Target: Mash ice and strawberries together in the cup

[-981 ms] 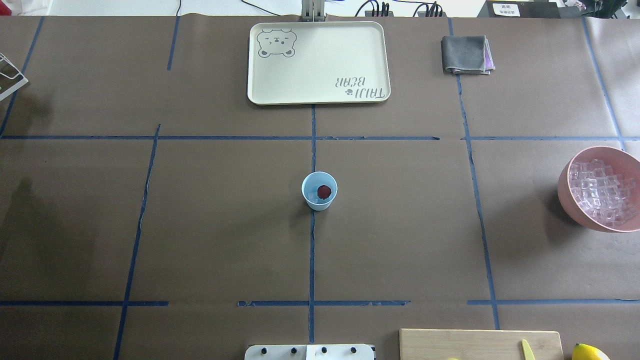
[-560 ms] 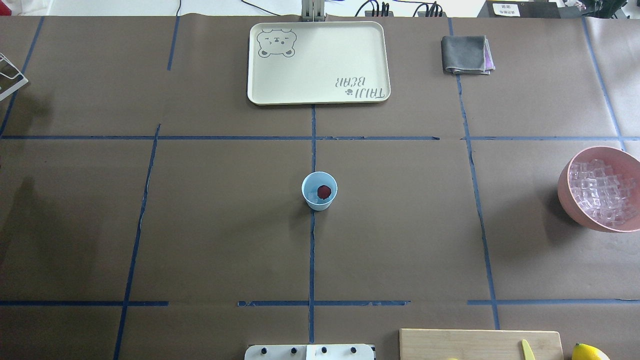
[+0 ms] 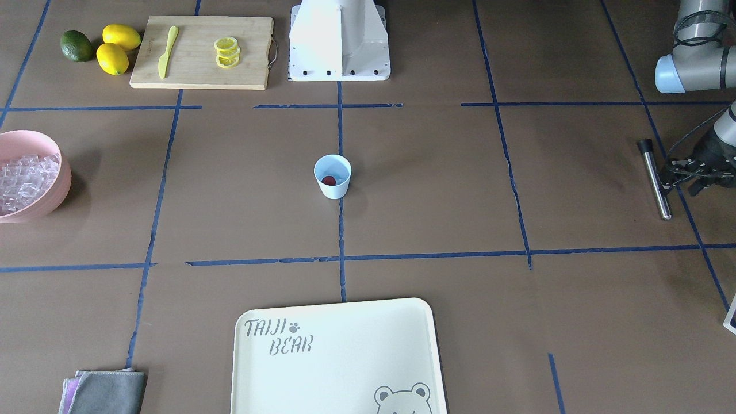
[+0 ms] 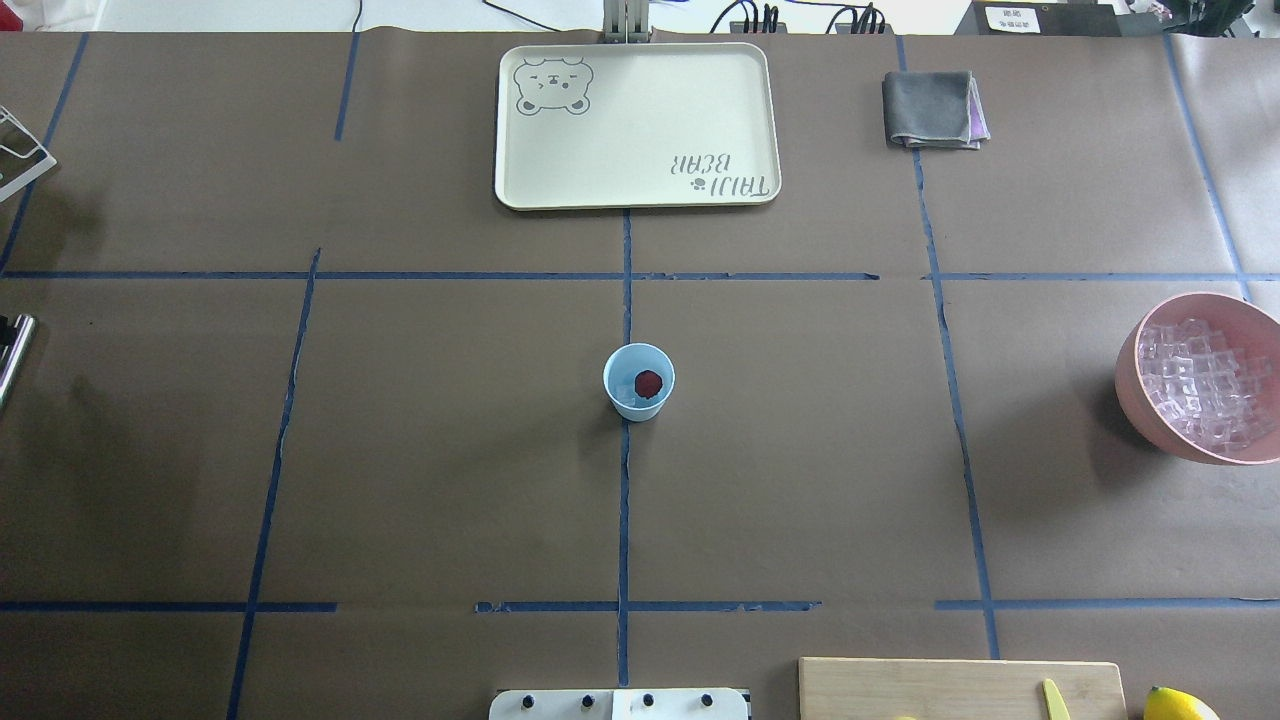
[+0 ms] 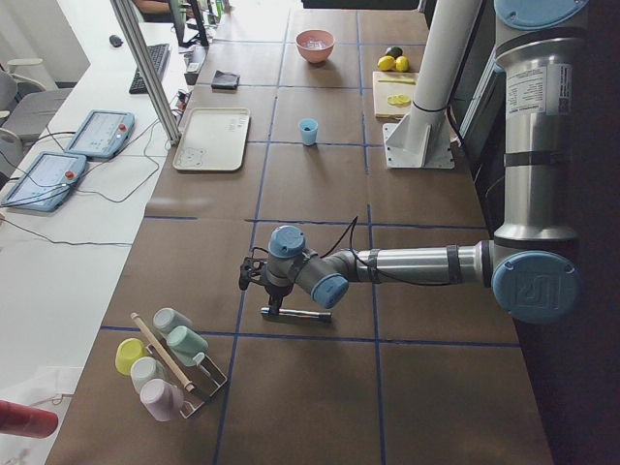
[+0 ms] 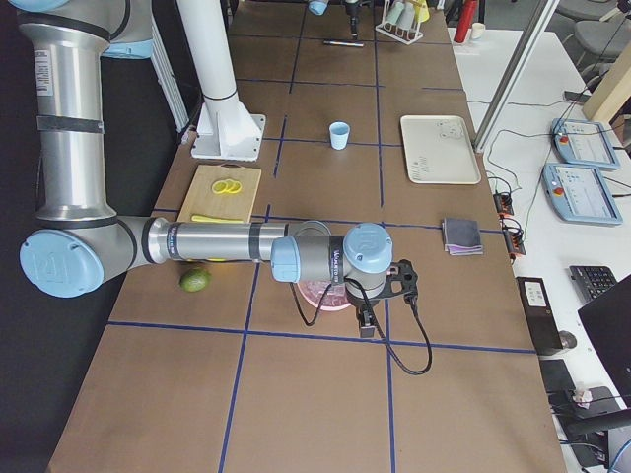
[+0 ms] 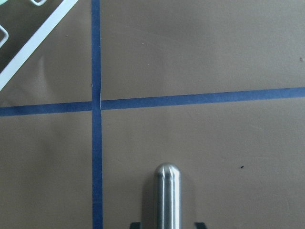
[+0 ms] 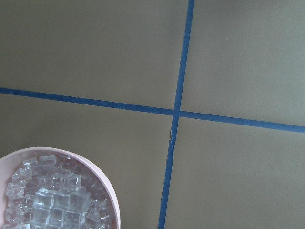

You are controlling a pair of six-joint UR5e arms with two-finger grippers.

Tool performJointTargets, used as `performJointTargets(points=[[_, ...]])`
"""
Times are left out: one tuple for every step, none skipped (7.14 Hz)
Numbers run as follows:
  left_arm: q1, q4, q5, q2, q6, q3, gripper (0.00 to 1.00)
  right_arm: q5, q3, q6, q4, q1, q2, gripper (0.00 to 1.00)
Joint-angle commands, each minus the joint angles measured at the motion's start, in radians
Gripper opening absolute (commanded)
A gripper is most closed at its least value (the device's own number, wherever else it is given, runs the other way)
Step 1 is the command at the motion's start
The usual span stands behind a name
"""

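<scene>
brown tabletop point(image 4: 400, 450) now shows a metal rod point(image 4: 12, 350) at its left edge, loose under the left gripper point(image 3: 670, 174). can't tell the right gripper point(image 6: 367, 320) state. cup point(image 4: 638, 402) with strawberry point(image 4: 649, 382) unmoved at centre; ice point(image 4: 1200, 380) in the pink bowl point(image 4: 1127, 392).

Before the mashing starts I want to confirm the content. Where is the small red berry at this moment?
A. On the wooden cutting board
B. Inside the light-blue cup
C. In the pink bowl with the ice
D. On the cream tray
B: the red berry lies inside the light-blue cup at the table's middle, as both the overhead and front-facing views show.
</scene>
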Motion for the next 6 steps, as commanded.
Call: performJointTargets(points=[[-0.001, 0.009, -0.007, -0.001, 0.007, -0.006, 1.00, -0.001, -0.002, 0.000, -0.001, 0.000, -0.001, 1.00], [-0.001, 0.018, -0.058, -0.003, 0.011, -0.011, 1.00, -0.005, 0.001, 0.000, 0.001, 0.000, -0.001, 1.00], [-0.004, 0.064, -0.147, -0.003, 0.061, -0.012, 1.00, -0.004, 0.001, 0.000, 0.001, 0.000, -0.001, 1.00], [-0.059, 0.157, -0.160, -0.004, 0.211, -0.030, 1.00, 0.001, 0.001, 0.000, 0.003, 0.000, -0.003, 1.00], [-0.131, 0.319, -0.160, -0.006, 0.355, -0.090, 1.00, 0.002, -0.002, 0.000, 0.003, 0.000, -0.003, 1.00], [-0.192, 0.476, -0.160, -0.022, 0.505, -0.150, 1.00, 0.005, -0.002, 0.000, 0.004, 0.000, -0.004, 1.00]])
